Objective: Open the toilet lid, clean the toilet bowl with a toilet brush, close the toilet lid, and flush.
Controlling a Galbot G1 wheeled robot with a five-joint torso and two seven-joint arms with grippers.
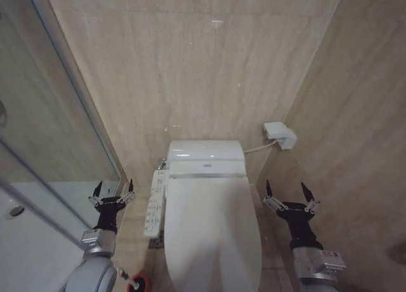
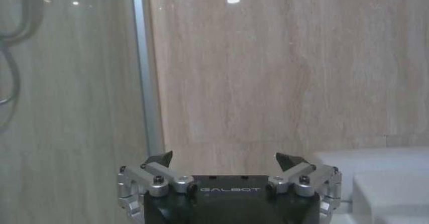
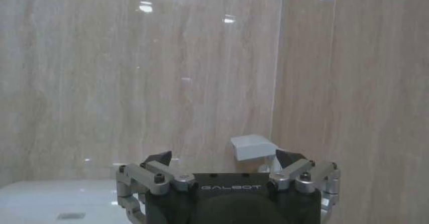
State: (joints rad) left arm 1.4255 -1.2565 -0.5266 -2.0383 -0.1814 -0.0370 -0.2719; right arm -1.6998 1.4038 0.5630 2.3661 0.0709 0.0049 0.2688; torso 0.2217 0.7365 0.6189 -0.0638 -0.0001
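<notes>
The toilet lid [image 1: 212,232] is down, a glossy white oval covering the toilet bowl, which is hidden beneath it. A white button panel arm [image 1: 155,206] runs along the toilet's left side. At the bottom edge, left of the toilet, the red holder [image 1: 138,284] of the toilet brush peeks out beside my left arm; the brush handle cannot be made out. My left gripper [image 1: 114,189] hangs open left of the panel, holding nothing. On the toilet's right, my right gripper [image 1: 288,190] is open and empty too. Both show open in the wrist views, left [image 2: 226,159] and right [image 3: 226,157].
A glass shower screen with a metal frame [image 1: 76,101] closes off the left side, with a white shower tray [image 1: 28,241] behind it. Beige tiled walls stand behind and on the right. A white wall box [image 1: 280,135] with a cable sits right of the tank [image 1: 206,157].
</notes>
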